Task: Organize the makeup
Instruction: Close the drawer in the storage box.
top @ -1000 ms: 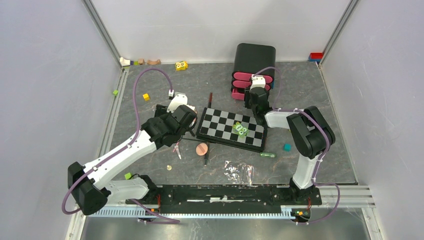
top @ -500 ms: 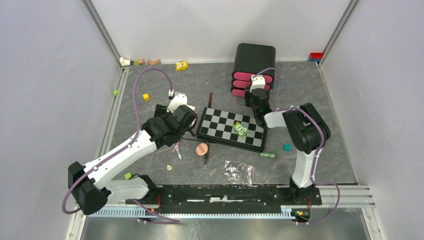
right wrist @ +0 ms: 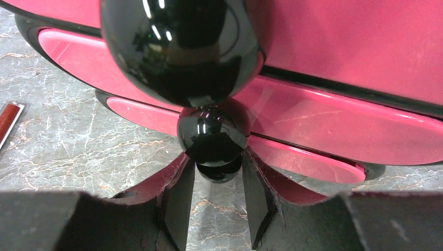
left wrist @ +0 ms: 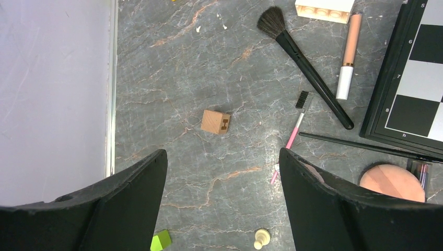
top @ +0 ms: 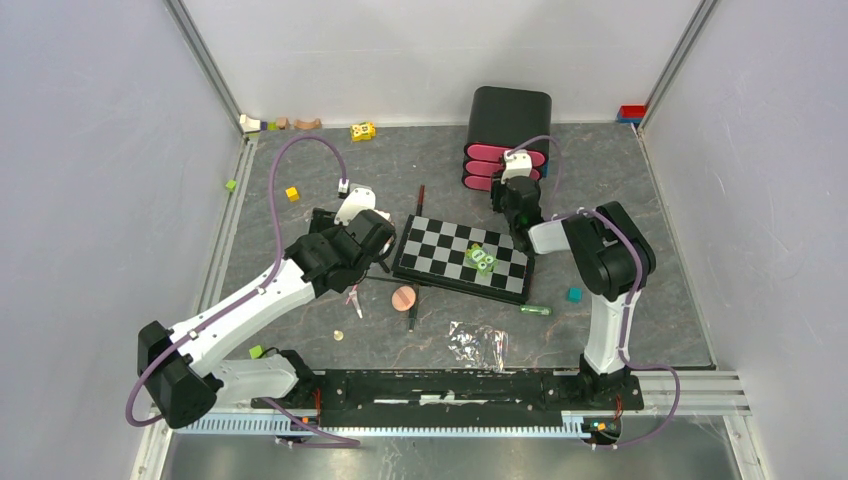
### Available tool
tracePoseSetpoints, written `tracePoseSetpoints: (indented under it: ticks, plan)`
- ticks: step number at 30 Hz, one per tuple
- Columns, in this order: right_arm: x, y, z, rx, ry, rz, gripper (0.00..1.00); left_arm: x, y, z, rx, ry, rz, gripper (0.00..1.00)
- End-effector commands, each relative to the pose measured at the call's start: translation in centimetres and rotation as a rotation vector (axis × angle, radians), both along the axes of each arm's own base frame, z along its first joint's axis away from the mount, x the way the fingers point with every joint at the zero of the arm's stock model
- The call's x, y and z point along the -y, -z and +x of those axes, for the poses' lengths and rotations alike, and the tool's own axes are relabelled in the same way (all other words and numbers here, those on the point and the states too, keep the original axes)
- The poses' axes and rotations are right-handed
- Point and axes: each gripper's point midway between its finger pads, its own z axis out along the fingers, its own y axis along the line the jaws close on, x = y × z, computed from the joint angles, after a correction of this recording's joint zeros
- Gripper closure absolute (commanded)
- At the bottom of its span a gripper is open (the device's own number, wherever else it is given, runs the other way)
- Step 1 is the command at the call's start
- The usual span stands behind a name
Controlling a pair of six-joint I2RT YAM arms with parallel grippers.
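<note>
The right gripper (right wrist: 217, 166) pinches the lowest knob (right wrist: 219, 173) of the pink drawer case (top: 510, 112), apparently to push it shut, while the left gripper (left wrist: 222, 157) hangs open near the brush (left wrist: 308, 73) on the bench (left wrist: 172, 78).

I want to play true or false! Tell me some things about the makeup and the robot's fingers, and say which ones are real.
1. The left fingers are wide apart and hold nothing. True.
2. The peach puff lies on top of the chequered board. False: it lies on the table, beside the board.
3. The right fingers sit on either side of a black knob on the pink drawers. True.
4. The black brush stands upright. False: it lies flat on the table.
5. Small green blocks sit on the chequered board. True.
</note>
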Motion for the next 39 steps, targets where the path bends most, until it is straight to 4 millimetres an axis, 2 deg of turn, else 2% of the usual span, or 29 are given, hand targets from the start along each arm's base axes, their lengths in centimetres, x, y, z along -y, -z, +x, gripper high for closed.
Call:
tracePoseSetpoints:
  ticks: [1, 10, 14, 22, 26, 30, 33, 39]
  plan:
    - [-0.6, -2.5, 1.9, 0.092, -0.016, 0.019, 0.56, -0.3, -0.6, 0.5, 0.029, -0.006, 0.031, 0.15]
    - [-0.5, -2.5, 2.6, 0.095, -0.021, 0.017, 0.55, -0.3, -0.5, 0.6, 0.027, -0.005, 0.037, 0.15]
    - [-0.9, -2.7, 2.1, 0.091, -0.047, 0.033, 0.55, -0.3, -0.5, 0.6, 0.025, -0.004, 0.039, 0.15]
    - [-0.5, -5.3, -1.7, 0.118, -0.069, 0.11, 0.55, -0.1, -0.7, 0.5, 0.024, 0.007, 0.016, 0.15]
    - [-0.6, -6.1, -4.0, 0.091, -0.11, 0.127, 0.55, 0.8, -0.3, 0.5, -0.007, 0.037, -0.012, 0.15]
    - [0.4, -7.2, -5.9, 0.072, -0.083, 0.137, 0.54, 1.1, -0.6, 0.4, -0.004, 0.049, -0.034, 0.16]
    - [0.8, -8.4, -6.5, 0.063, -0.063, 0.159, 0.53, 0.7, -1.2, 0.1, 0.021, 0.044, -0.05, 0.15]
    - [2.4, -8.8, -7.3, -0.055, 0.058, 0.176, 0.49, 0.7, -1.0, -0.5, 0.02, 0.058, -0.087, 0.14]
